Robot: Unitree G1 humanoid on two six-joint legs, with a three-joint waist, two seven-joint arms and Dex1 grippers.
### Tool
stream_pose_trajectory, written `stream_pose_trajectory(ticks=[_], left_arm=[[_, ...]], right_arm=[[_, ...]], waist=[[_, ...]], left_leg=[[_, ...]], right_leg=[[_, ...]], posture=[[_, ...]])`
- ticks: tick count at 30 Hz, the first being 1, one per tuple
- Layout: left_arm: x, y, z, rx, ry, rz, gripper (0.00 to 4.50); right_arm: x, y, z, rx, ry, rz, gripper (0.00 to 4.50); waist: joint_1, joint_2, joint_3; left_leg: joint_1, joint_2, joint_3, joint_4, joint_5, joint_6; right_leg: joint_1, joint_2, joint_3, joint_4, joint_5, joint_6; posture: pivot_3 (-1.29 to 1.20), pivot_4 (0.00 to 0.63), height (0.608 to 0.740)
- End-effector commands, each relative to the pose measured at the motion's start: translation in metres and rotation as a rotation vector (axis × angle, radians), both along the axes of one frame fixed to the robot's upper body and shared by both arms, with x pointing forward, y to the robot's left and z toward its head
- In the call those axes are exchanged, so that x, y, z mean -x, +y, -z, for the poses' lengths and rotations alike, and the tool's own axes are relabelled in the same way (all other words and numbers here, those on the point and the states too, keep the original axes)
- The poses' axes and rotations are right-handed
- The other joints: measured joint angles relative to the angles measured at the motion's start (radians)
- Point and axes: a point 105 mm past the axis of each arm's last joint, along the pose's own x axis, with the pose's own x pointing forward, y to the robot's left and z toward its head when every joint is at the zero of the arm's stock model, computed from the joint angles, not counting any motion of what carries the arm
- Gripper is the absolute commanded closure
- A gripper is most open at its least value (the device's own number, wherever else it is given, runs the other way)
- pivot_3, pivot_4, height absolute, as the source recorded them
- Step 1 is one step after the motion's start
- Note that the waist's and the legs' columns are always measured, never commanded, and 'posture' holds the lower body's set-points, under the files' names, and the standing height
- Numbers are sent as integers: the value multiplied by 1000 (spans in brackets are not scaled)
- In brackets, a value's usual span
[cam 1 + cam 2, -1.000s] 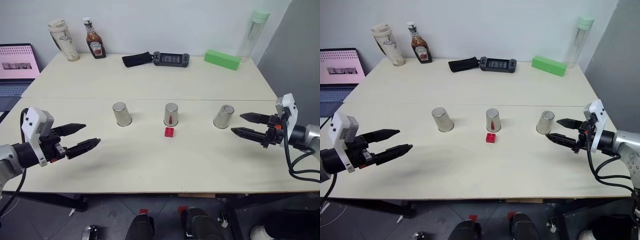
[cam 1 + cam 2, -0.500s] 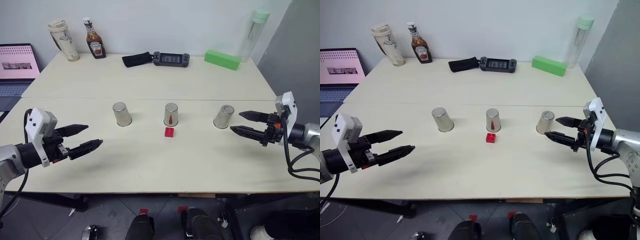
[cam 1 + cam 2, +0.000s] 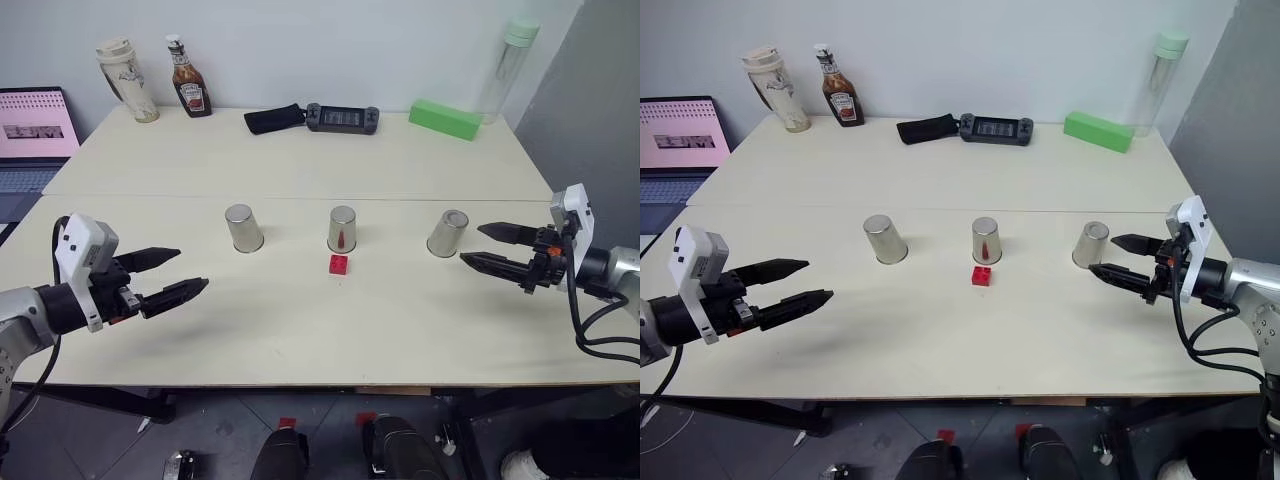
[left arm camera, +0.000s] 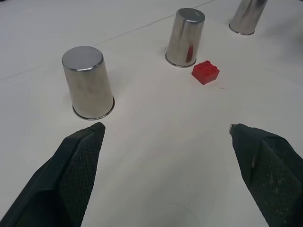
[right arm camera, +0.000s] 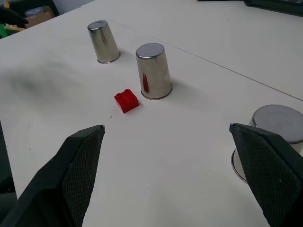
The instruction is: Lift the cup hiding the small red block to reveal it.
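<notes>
Three shiny silver cups stand upside down in a row across the table: the left cup (image 3: 243, 228), the middle cup (image 3: 342, 229) and the right cup (image 3: 447, 233). The small red block (image 3: 339, 264) lies uncovered on the table just in front of the middle cup, whose side mirrors it. No cup covers it. My left gripper (image 3: 192, 268) hovers open near the table's front left, well short of the left cup (image 4: 88, 82). On the other side, my right gripper (image 3: 471, 244) is open beside the right cup, holding nothing.
Along the back edge stand a beige travel mug (image 3: 127, 80), a ketchup bottle (image 3: 188, 78), a black pouch (image 3: 274, 118), a handheld console (image 3: 342, 117), a green box (image 3: 444, 119) and a tall clear bottle (image 3: 505, 70). A laptop (image 3: 35, 130) sits off the left side.
</notes>
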Motion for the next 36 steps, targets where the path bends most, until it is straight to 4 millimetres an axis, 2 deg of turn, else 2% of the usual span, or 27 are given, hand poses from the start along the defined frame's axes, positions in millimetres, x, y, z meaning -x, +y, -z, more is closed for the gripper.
stream_pose_trajectory(ticks=[1,36], left_arm=[[-1,-5,-9,-26,-43,14,5],[-2,-6,-9,-31,-38,18,5]], right_arm=[[2,5,-11,-3,-47,-28,0],[5,7,-7,-2,-37,-26,0]], waist=[[0,0,0],[0,0,0]], left_leg=[[0,0,0,0,0,0],[0,0,0,0,0,0]], right_leg=[[0,0,0,0,0,0],[0,0,0,0,0,0]], posture=[[0,150,740],[0,150,740]])
